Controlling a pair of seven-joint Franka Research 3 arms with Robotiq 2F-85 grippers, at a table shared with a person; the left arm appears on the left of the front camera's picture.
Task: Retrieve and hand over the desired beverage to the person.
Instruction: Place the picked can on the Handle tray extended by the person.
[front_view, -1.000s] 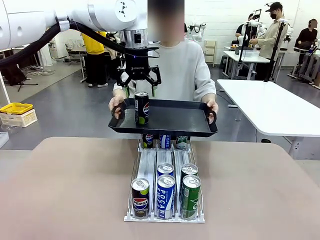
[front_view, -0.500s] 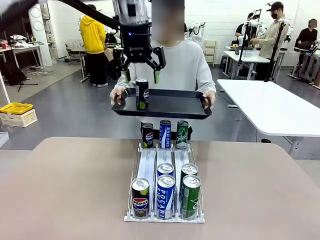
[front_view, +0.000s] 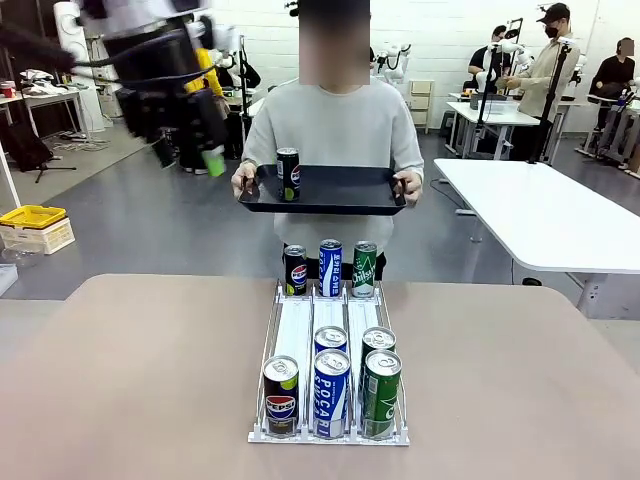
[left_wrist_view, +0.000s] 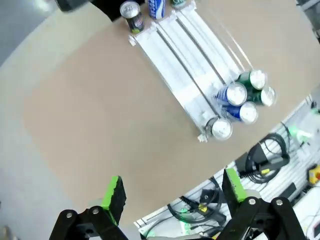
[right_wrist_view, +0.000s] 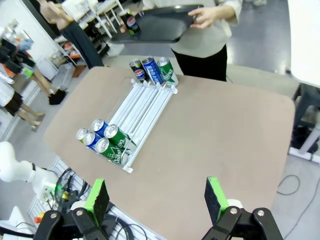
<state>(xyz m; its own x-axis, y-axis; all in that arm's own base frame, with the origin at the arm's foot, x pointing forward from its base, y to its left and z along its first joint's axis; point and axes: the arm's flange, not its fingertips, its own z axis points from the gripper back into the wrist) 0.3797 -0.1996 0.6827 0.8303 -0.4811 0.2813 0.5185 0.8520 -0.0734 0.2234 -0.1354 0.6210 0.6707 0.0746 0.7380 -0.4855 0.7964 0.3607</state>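
Can: a dark cola can (front_view: 288, 174) stands upright at the 9 o'clock end of the tray (front_view: 350, 190). Judged to be the wanted drink, now on the person's side.
Tray: held level at chest height by the person (front_view: 333, 125), one hand (front_view: 408, 186) on each short end. A flat, two-handed carry suits a tall can that would tip on a slope.
Left gripper (left_wrist_view: 172, 187): jaws spread wide with nothing between the green pads. In the front view it hangs blurred at 9 o'clock of the tray, apart from tray and can. Its wrist view looks down on the table (front_view: 130, 380).
Right gripper (right_wrist_view: 157, 195): jaws wide and empty, high above the table's 6 o'clock edge, out of the person's way.
Rack (front_view: 293, 330): clear three-lane feeder at table centre. Five cans (front_view: 331, 390) bunch at the 6 o'clock end, likely so stock slides toward the arms. Three cans (front_view: 330, 267) stand at the 12 o'clock end, facing the person, perhaps as samples to choose from.
Stage: handover looks done, since neither gripper has anything in it.
Risk: the can sits off-centre, so the tray may dip to 9 o'clock.
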